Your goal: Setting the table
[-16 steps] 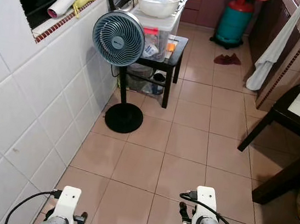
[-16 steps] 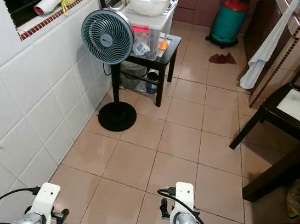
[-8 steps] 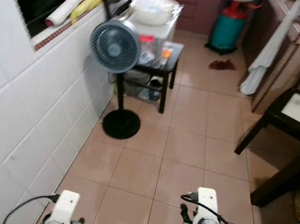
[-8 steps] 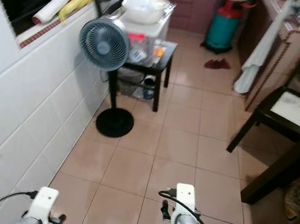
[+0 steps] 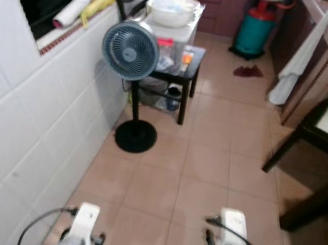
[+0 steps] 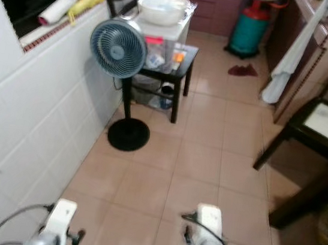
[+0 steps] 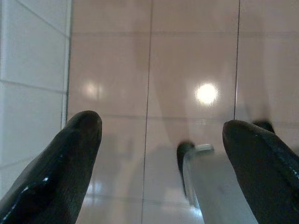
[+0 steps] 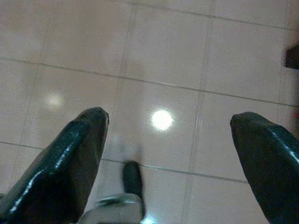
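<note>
Walking the tiled floor (image 5: 207,164), we hold both pincers, left (image 7: 159,154) and right (image 8: 168,154), wide and empty; the white bowl (image 5: 171,9) on the black side surface (image 5: 192,57) lies far ahead, leftward.

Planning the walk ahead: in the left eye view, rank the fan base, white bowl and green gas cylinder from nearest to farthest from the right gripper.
From the right gripper:
1. Fan base, on the floor ahead-left.
2. White bowl, atop the side table's bin.
3. Green gas cylinder, far end, near the cabinets.

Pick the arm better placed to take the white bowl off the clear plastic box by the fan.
Left, probably. The white bowl sits on the clear plastic box along the white tiled wall, on the left gripper side. Both it and the right gripper hang open, empty, above the floor, far from it; walk closer first.
</note>
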You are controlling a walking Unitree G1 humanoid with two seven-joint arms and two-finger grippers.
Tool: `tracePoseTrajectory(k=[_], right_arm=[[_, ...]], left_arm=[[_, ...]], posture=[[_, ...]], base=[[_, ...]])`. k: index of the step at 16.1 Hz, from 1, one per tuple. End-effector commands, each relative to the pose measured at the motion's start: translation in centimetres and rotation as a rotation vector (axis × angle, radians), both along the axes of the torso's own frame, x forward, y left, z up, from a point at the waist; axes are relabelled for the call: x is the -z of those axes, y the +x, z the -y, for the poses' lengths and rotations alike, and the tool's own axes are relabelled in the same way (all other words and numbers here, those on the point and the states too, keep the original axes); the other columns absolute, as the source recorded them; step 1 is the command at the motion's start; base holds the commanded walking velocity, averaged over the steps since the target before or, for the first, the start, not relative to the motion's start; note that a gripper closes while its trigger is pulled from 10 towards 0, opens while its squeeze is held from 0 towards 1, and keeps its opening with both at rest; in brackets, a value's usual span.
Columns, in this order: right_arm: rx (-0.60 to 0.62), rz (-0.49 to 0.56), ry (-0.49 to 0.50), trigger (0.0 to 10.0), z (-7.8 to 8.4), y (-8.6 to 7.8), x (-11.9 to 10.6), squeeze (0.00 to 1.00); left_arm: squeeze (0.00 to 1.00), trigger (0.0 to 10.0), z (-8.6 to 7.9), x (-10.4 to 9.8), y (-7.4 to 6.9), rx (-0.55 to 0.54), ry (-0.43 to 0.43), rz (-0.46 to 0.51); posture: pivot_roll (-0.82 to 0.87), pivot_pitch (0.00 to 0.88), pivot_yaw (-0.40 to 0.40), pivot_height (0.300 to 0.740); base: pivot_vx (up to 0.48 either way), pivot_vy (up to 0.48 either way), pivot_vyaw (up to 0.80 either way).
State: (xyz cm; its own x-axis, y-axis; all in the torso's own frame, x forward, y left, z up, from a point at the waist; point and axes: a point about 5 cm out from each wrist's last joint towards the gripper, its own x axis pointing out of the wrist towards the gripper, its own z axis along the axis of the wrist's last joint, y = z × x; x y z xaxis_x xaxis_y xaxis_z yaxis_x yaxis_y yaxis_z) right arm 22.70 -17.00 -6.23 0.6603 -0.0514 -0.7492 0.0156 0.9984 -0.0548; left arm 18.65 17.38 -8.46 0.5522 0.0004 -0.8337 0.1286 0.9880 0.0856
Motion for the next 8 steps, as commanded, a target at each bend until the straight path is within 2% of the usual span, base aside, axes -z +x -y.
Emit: tracePoseTrajectory(k=[1, 2, 4, 6, 7, 8], right_arm=[[0.016, -0.023, 0.001, 10.0, 0.5, -0.6, 0.3, 0.00], [0.017, -0.025, 0.001, 10.0, 0.5, -0.7, 0.4, 0.00], [0.016, -0.024, 0.000, 10.0, 0.5, -0.6, 0.4, 0.00], [0.015, -0.019, -0.001, 10.0, 0.4, -0.5, 0.3, 0.00], [0.013, -0.016, -0.001, 10.0, 0.3, -0.4, 0.2, 0.00], [0.009, -0.008, 0.001, 10.0, 0.1, -0.1, 0.1, 0.00]], left_arm=[[0.00, 10.0, 0.5, -0.4, 0.8, 0.013, 0.018, 0.019], [0.00, 10.0, 0.9, -0.4, 1.0, 0.017, 0.015, 0.021], [0.00, 10.0, 1.4, -0.4, 1.1, 0.017, 0.012, 0.023], [0.00, 10.0, -2.2, -0.7, 0.9, -0.027, 0.035, 0.019], [0.00, 10.0, -3.0, -0.8, 0.8, -0.033, 0.043, 0.018], [0.00, 10.0, -4.4, -0.9, 0.4, -0.049, 0.074, 0.005]], posture=[[-0.06, 0.009, 0.057, 0.740], [-0.06, 0.009, 0.057, 0.740], [-0.06, 0.007, 0.056, 0.740], [-0.06, 0.007, 0.055, 0.740], [-0.06, 0.006, 0.054, 0.740], [-0.06, 0.006, 0.054, 0.740]], base=[[0.000, 0.000, -0.64], [0.240, 0.000, -0.64], [0.000, 0.000, -0.62], [0.000, 0.000, -0.23], [0.000, 0.000, 0.00], [0.000, 0.000, 0.00]])
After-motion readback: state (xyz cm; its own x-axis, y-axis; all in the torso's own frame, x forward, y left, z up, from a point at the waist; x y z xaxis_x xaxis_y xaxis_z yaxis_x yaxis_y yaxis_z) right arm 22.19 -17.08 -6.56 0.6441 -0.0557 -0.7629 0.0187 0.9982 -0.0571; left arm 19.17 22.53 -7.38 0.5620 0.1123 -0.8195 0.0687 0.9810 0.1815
